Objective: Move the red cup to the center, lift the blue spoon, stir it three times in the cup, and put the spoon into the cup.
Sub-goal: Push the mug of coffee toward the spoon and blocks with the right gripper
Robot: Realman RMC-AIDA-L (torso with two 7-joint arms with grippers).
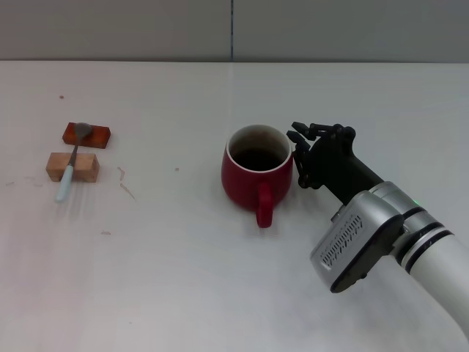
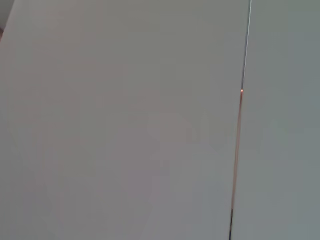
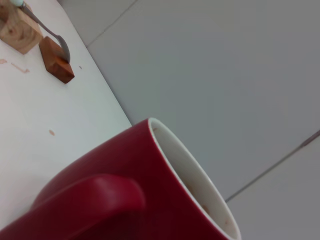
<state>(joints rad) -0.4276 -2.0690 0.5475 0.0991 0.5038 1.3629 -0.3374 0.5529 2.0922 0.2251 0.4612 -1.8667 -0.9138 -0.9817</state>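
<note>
I see my right gripper at the red cup, touching its rim at three o'clock; I cannot tell its grip. The blue spoon lies across two wooden blocks at nine o'clock.

From my feed the red cup fills the near frame — handle toward me, pale rim showing. Farther off on the white worktop, the blue spoon lies across a pale wood block and a red-brown block — its bowl on the latter.
</note>
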